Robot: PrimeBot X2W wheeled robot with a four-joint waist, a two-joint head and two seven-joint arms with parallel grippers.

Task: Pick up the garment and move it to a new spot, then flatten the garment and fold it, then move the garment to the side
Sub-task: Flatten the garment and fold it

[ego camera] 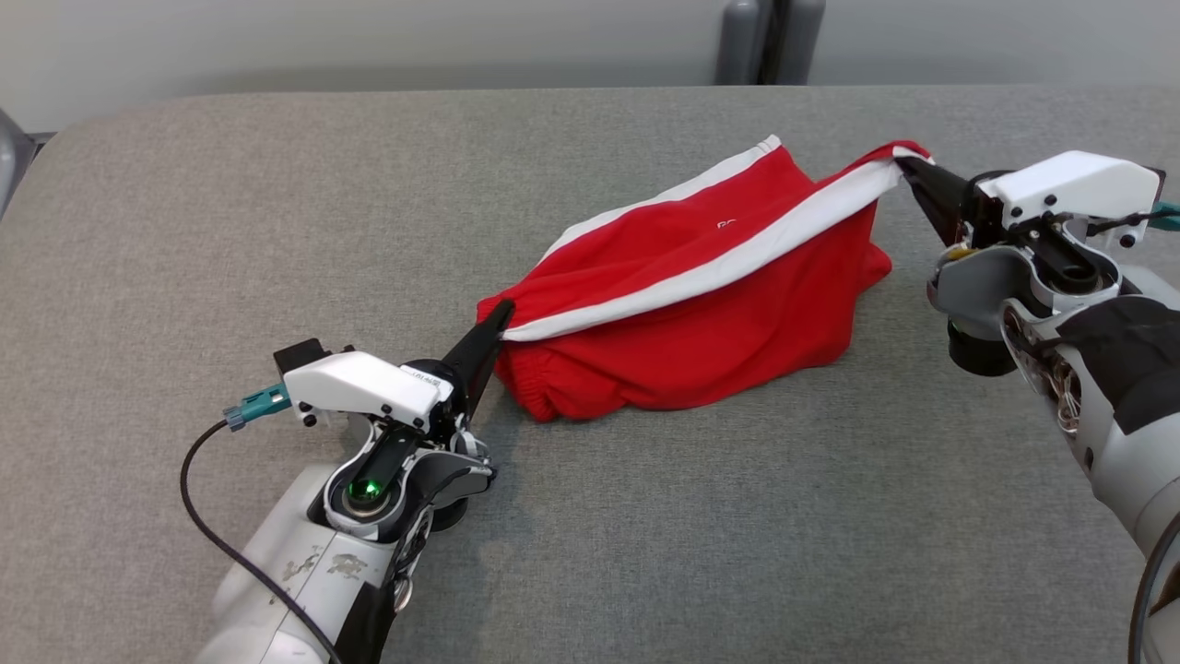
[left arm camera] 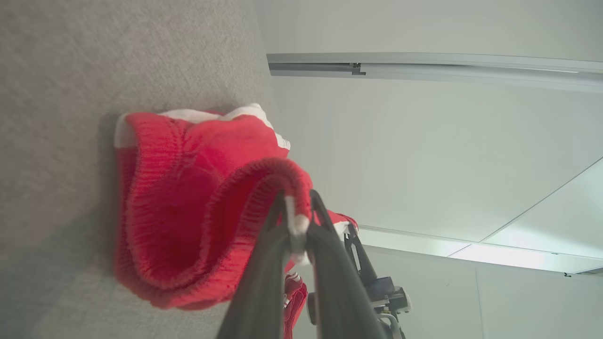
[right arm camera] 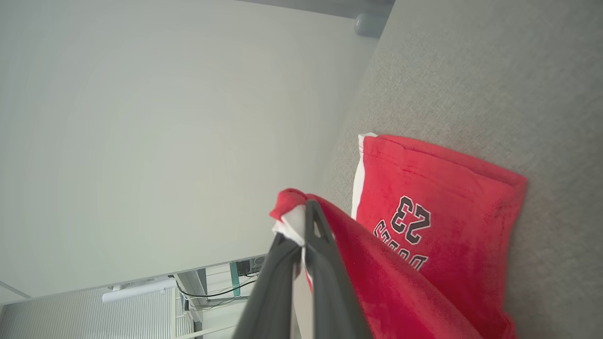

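— Palest and nearest, the left forearm (ego camera: 295, 572) is lying low at the left; its left gripper (ego camera: 501, 318) is pointing up and rightward, fingers pinching together on the waistband end of the red fleece shorts with white side stripes (ego camera: 701, 314).
— And the right gripper (ego camera: 908, 169)?
— Its arm is angling in from the right edge, fingers pointing left and clamping shut on the hem end of the same stripe; the white band is stretching taut between both grips.
— Where is the garment sitting?
— Midway across the grey fabric-covered table (ego camera: 277, 184), a little right of centre; the gripped edge is hanging raised while the slack bulk is resting on the cloth.
— Which step, then?
— I am judging it as flattening, though carrying to a new spot is looking equally possible; next, both arms are needing to hold the tension, lower together and drag so the body is spreading flat; uneven pulling is risking a slipped pinch.
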